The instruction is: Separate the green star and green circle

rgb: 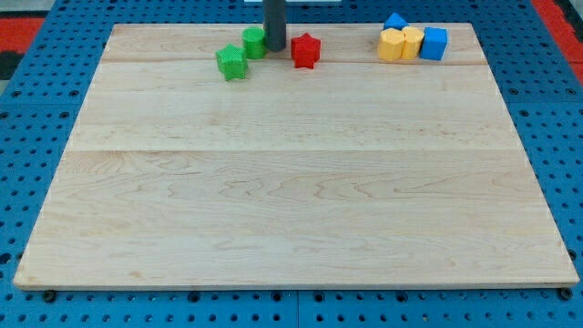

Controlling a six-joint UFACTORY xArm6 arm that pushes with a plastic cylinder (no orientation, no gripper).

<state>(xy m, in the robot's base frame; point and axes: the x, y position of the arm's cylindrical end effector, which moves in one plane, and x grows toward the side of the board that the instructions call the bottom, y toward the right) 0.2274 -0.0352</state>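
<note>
The green star (pixel 232 62) lies near the view's top, left of centre on the wooden board (pixel 291 182). The green circle (pixel 254 42) sits just up and to the right of it, touching or nearly touching. My tip (pixel 274 48) stands right beside the green circle's right edge, between it and a red star (pixel 305 50).
At the view's top right is a tight cluster: two yellow blocks (pixel 392 45) (pixel 412 42), a blue cube (pixel 434 43) and another blue block (pixel 395 21) behind them. The board's top edge runs close behind all the blocks.
</note>
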